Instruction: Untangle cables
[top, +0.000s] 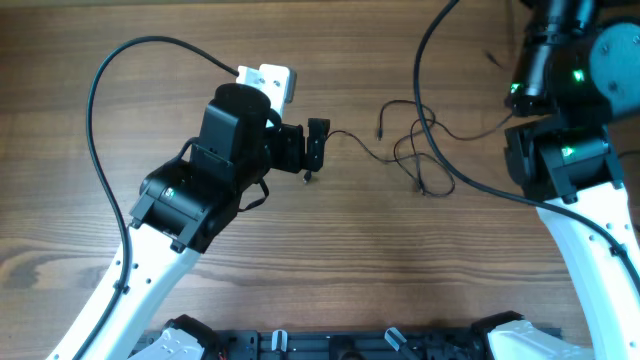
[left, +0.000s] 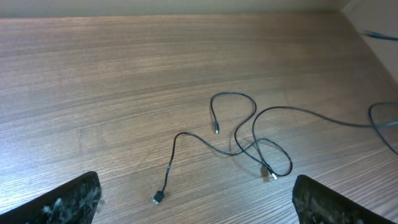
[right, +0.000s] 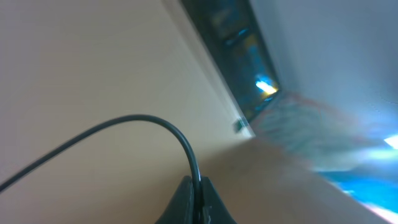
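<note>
Wood-grain tabletop (top: 300, 270) carries the thin black cables (left: 249, 146), looped in a loose knot; one free plug (left: 158, 198) trails from the knot towards the left gripper (left: 198, 199), which hangs spread wide over it. Beyond the knot, the right gripper (right: 196, 202) looks pinched on a cord (right: 137, 117), though blur leaves doubt. Best practice: clamp just behind the plug, then draw slowly away from the knot

Bare table (top: 330, 260) lies open in front of the left end effector (top: 316, 150) as far as the cables (top: 415, 150). Beyond them, the right arm (top: 560, 150) and its thick lead (top: 417, 80), crossing the tangle, block the way.
</note>
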